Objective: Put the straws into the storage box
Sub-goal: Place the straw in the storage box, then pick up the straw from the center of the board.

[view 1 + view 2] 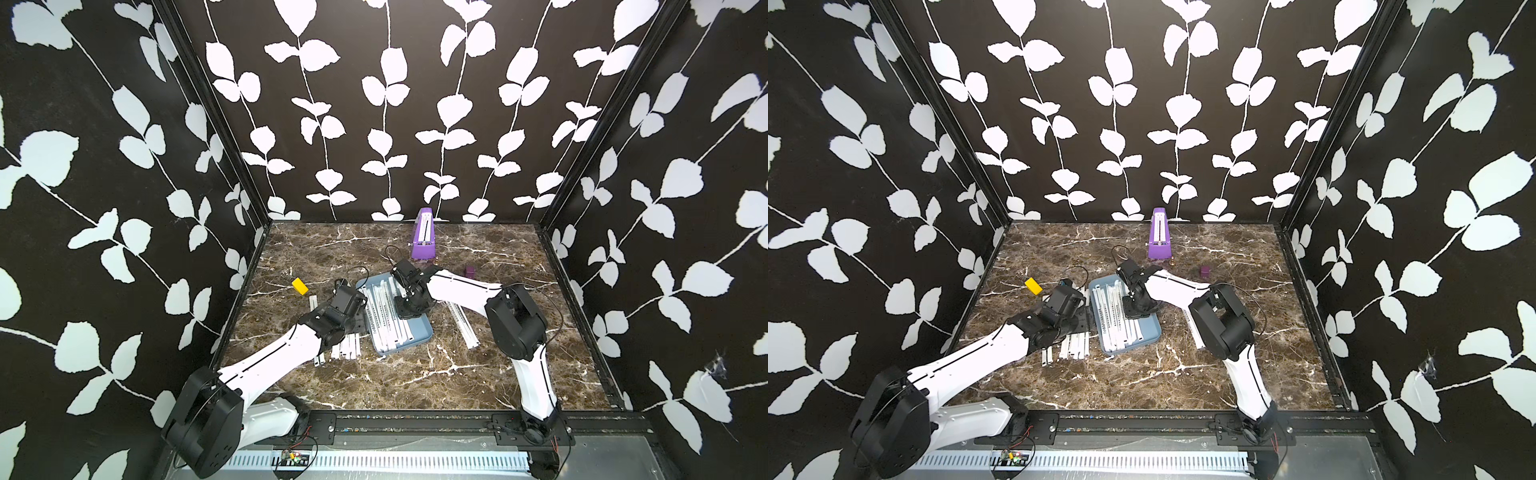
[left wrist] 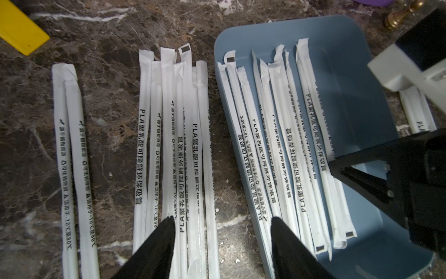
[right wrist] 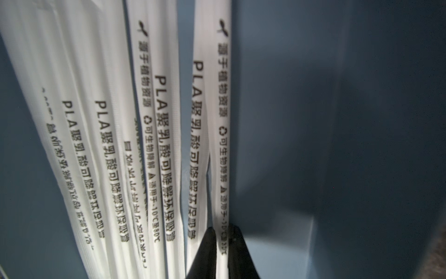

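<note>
The light-blue storage box [image 1: 417,329] [image 2: 357,96] lies mid-table with several white printed straws [image 1: 384,316] [image 2: 277,145] lengthwise inside it. More straws [image 1: 345,348] [image 2: 173,145] lie on the marble left of the box, a pair [image 2: 72,157] lies further left, and others [image 1: 461,322] lie to its right. My left gripper [image 2: 222,218] is open and holds nothing. It hovers low over the gap between the left pile and the box's left rim. My right gripper [image 3: 222,229] is down inside the box, its jaws narrow and touching both edges of one straw [image 3: 223,145].
A tall purple wedge-shaped object [image 1: 424,235] stands at the back of the table. A yellow block [image 1: 300,286] lies left of the left arm, and a small purple block [image 1: 470,272] lies behind the right arm. A brass piece [image 2: 400,14] sits beyond the box's far end.
</note>
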Controlling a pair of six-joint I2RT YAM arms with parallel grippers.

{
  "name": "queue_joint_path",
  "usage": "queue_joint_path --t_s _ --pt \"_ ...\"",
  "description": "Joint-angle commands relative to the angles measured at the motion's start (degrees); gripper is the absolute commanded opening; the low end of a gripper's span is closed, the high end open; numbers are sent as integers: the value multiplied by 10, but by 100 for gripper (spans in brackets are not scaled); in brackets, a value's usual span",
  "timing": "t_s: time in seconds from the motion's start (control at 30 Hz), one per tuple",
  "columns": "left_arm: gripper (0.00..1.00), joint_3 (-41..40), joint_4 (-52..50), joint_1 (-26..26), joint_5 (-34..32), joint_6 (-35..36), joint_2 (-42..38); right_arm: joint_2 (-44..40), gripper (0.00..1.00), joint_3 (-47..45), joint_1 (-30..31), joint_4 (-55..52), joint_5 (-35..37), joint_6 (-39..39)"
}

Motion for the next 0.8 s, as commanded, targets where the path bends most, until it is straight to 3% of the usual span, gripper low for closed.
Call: queue_joint_path --t_s 0.0,0.13,0.3,0.5,0.6,0.77 --pt "65 17 -46 4 -41 6 -35 -19 16 26 -2 -19 19 -8" --pt "63 32 -112 24 -63 -2 -57 -40 21 37 -3 -36 26 -15" --pt "55 23 -218 94 -52 -12 -77 -85 28 27 -3 -53 49 -28" --pt "33 -27 -170 210 69 22 -62 -105 29 1 -3 -32 38 -19" --pt "26 -11 -176 222 67 35 -13 -104 29 1 -2 -29 32 -17" --pt "24 -19 -157 251 55 55 27 -115 29 -15 -1 -16 34 -14"
